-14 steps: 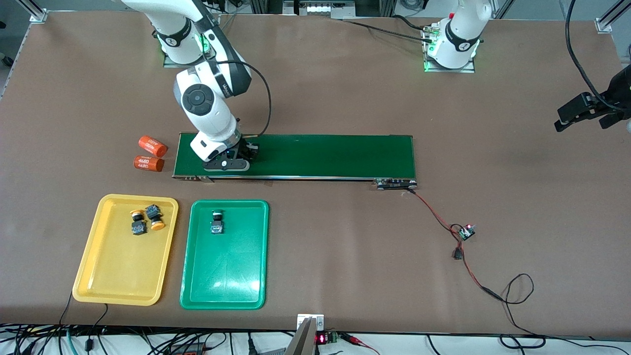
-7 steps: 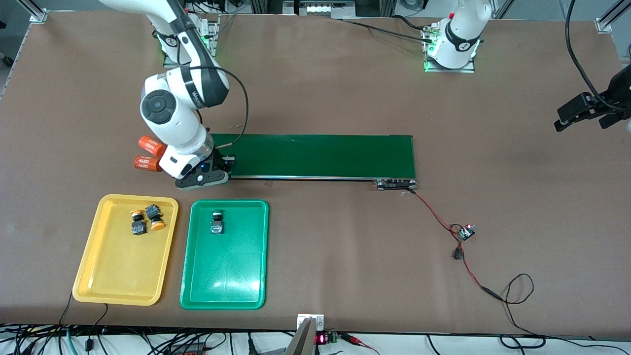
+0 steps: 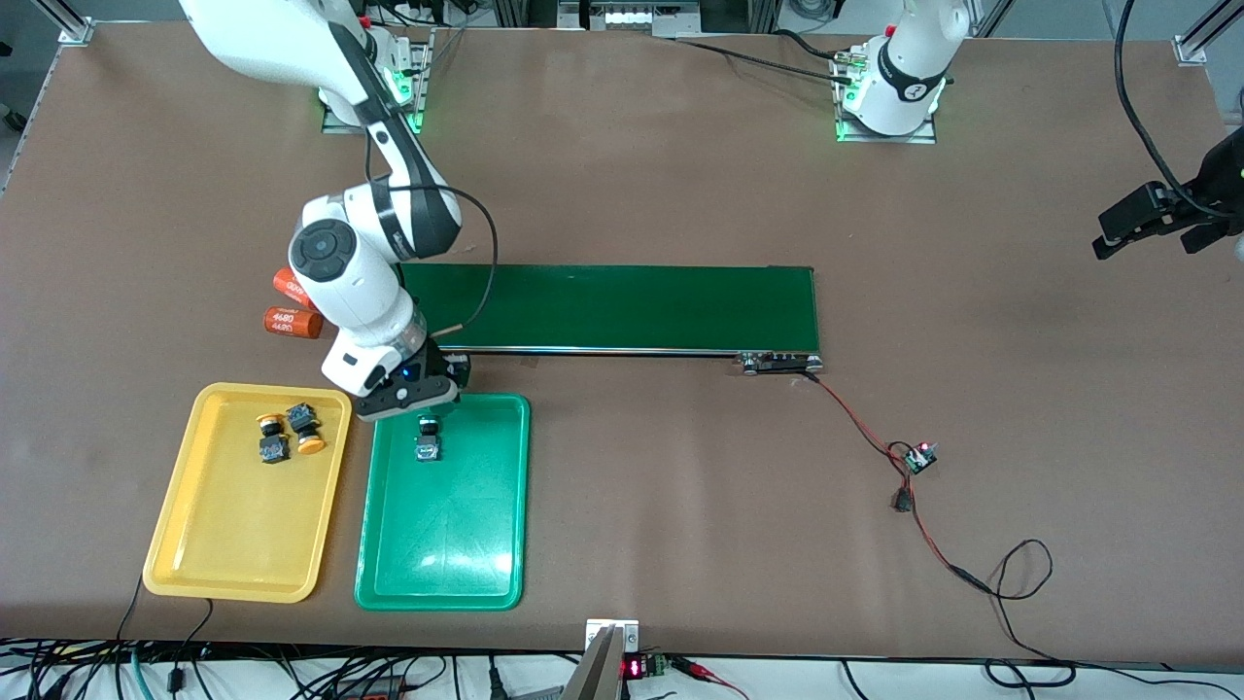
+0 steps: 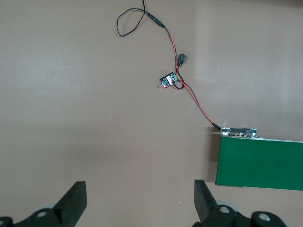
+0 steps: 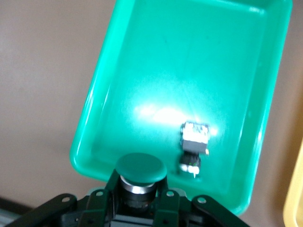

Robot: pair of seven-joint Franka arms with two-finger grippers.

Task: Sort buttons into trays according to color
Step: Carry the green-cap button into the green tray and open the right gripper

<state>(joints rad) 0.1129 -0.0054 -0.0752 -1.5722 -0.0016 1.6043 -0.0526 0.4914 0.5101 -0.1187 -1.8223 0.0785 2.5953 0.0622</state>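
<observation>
Brown counter (image 3: pixel 680 194): your right gripper (image 5: pixel 142 201) pinches a green button (image 5: pixel 141 169) over the green tray (image 3: pixel 442 544); lower, release. Left gripper (image 4: pixel 137 203) waits, fingers wide.

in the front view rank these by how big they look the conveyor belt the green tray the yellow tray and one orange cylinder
1. Conveyor belt, longest, partly hidden by the right arm.
2. Green tray and yellow tray: alike, no ranking between them.
3. Orange cylinder, smallest by far.

High front camera faces both arms; wrist cameras look down close.
</observation>
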